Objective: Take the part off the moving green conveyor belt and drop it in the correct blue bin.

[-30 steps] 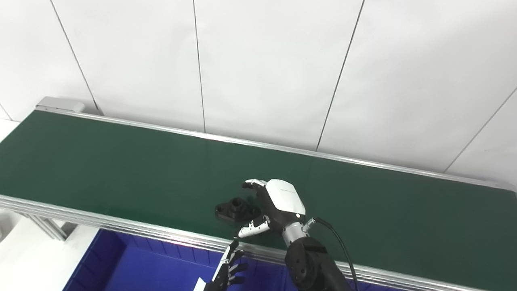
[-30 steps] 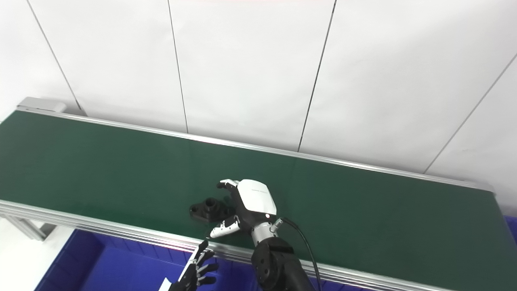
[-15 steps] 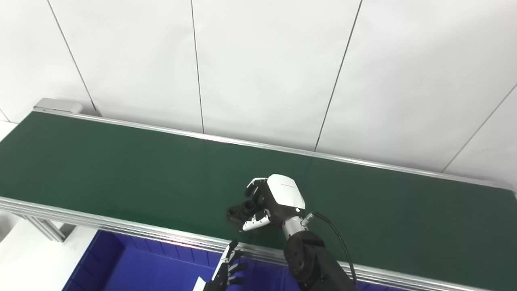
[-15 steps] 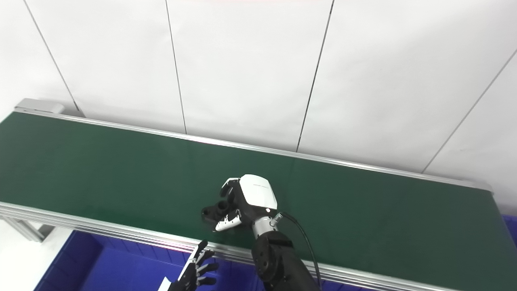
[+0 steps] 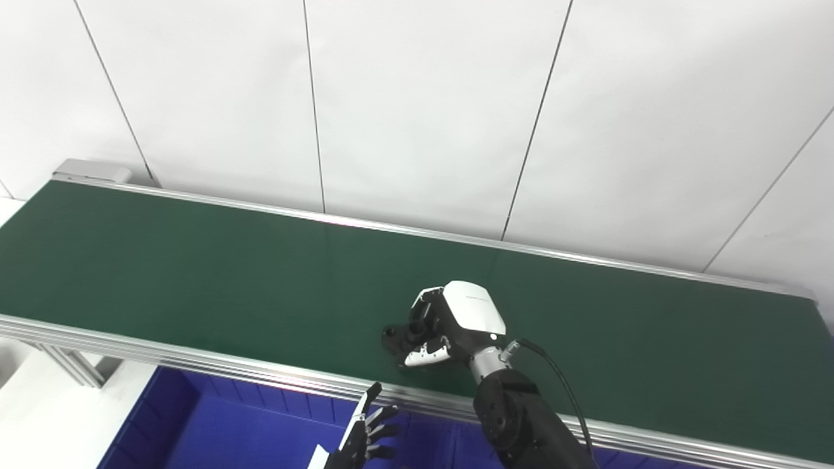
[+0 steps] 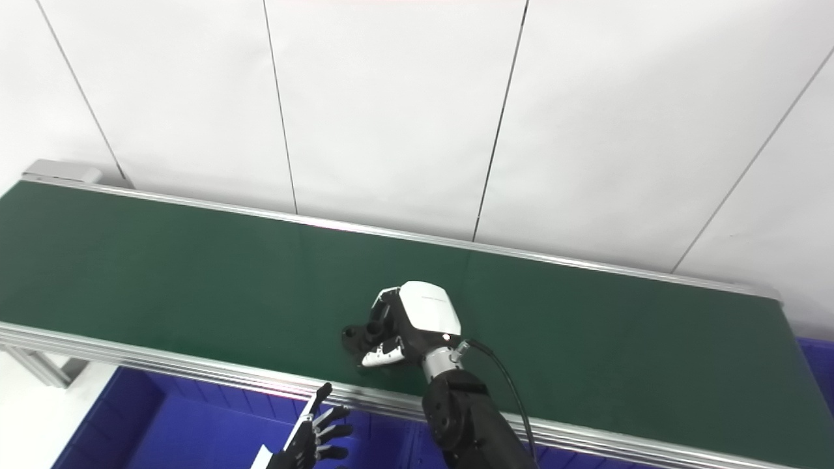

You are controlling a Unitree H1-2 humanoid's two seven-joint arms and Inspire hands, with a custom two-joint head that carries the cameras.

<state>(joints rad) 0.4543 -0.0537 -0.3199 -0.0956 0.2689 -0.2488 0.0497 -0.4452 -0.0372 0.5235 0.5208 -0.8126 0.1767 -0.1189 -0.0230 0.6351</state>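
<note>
A long green conveyor belt (image 5: 195, 260) runs across the picture, with shiny metal rails along its near and far edges. Behind it stands a white wall (image 5: 417, 98) with thin dark lines.

The right hand (image 5: 456, 322) reaches over the near half of the belt, about in the middle. It has a white back and a black arm with a black cable (image 5: 560, 384) looping off the wrist. Its fingers (image 5: 427, 355) are curled around a small black part (image 5: 399, 337). The part sits low, right at the belt (I cannot tell if it is touching the belt or lifted a tiny bit). One end of the part sticks out to the left of the hand, and a round hole shows on top of it.

Below the near rail is a blue bin (image 5: 228, 430), down at the bottom of the picture. The left hand (image 6: 313, 440) is over this bin, close to the rail. It is black, its fingers are spread apart and point up, and it holds nothing. It is well apart from the part.
</note>
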